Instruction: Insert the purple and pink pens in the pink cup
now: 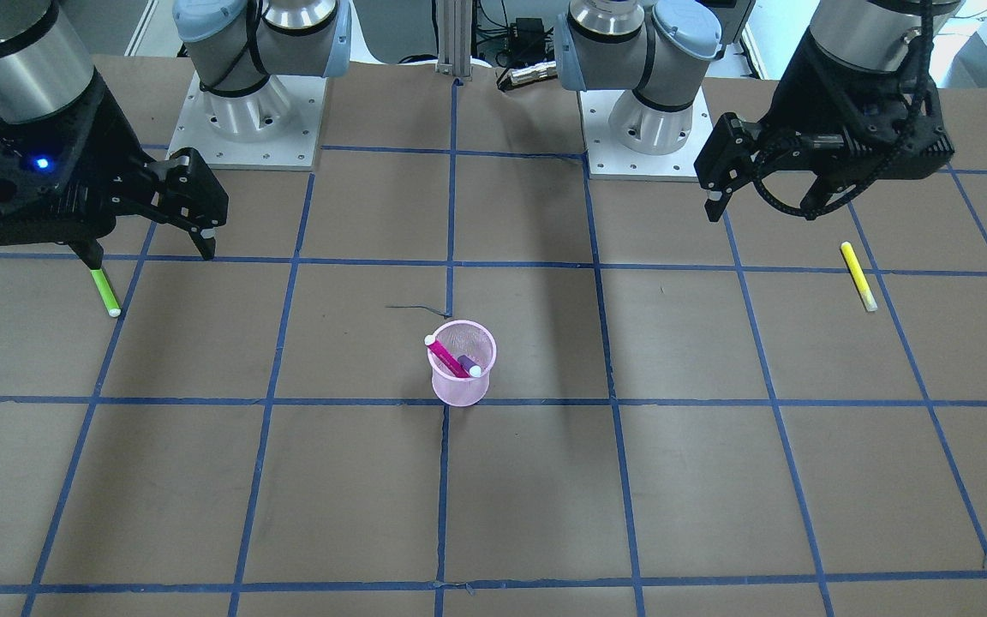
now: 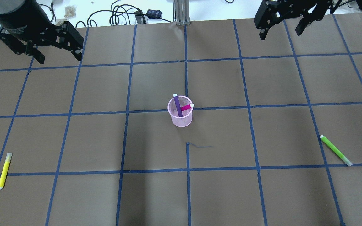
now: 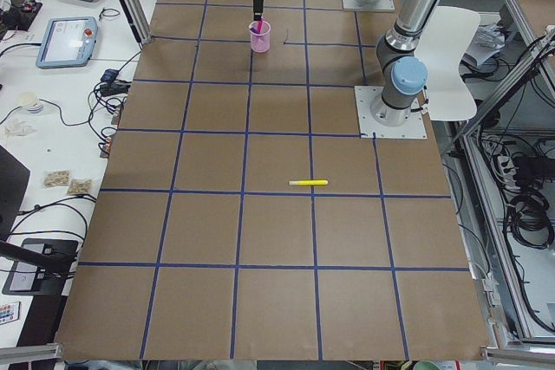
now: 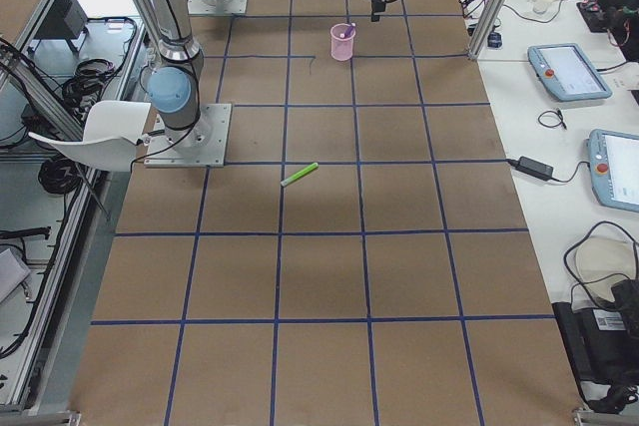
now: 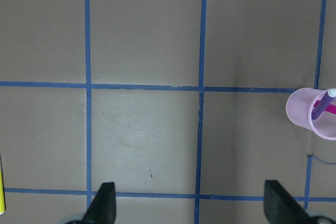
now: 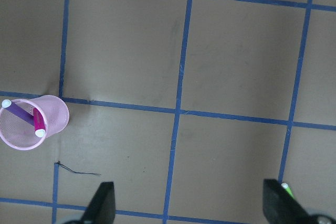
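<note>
The pink mesh cup [image 2: 181, 120] stands upright near the table's middle; it also shows in the front view [image 1: 459, 390]. The purple pen [image 2: 177, 105] and the pink pen [image 2: 187, 107] stand tilted inside it, white ends up. My left gripper [image 2: 59, 58] is open and empty, raised at the far left, well away from the cup. My right gripper [image 2: 280, 34] is open and empty, raised at the far right. The left wrist view shows the cup [image 5: 310, 113] at its right edge. The right wrist view shows the cup [image 6: 32, 123] at its left.
A yellow pen [image 2: 4, 171] lies on the brown table at the near left. A green pen [image 2: 336, 150] lies at the near right. The arm bases [image 1: 249, 111] stand on the robot's side of the table. Blue tape lines grid the surface.
</note>
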